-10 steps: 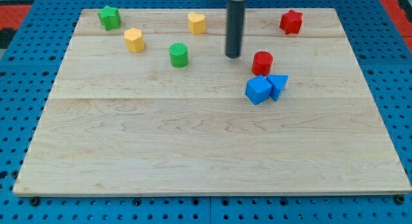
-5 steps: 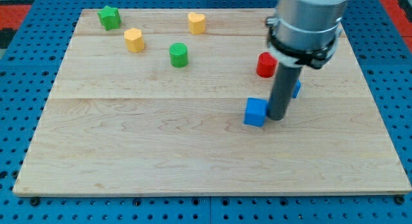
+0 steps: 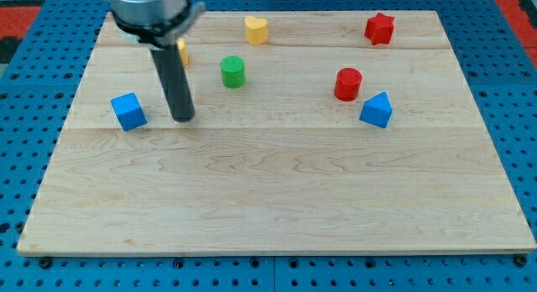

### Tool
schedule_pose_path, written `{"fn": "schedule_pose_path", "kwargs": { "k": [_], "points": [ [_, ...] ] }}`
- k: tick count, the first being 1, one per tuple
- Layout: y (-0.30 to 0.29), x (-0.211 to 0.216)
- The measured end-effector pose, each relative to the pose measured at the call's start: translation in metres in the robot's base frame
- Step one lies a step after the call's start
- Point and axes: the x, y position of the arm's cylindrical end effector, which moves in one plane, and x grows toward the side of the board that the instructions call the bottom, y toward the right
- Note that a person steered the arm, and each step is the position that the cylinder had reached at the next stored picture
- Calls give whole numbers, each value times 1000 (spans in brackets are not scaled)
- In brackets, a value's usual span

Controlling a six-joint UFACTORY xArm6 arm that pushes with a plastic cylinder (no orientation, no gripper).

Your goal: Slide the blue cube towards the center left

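At the board's centre left sits the blue cube (image 3: 128, 112), resting flat; my tip (image 3: 183, 117) stands just to its right, apart from it, touching no block; further right are a green cylinder (image 3: 232, 72), red cylinder (image 3: 346, 84) and blue wedge-like block (image 3: 377, 111)

My tip (image 3: 183, 117) rests on the tabletop near its left edge, the straight dark rod standing nearly upright.
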Motion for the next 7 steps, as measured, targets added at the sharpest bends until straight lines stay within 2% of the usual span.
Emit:
{"fn": "schedule_pose_path", "kwargs": {
  "k": [1, 5, 6, 7],
  "points": [
    [-60, -4],
    [-47, -4],
    [-2, -4],
    [67, -9]
  ]
}}
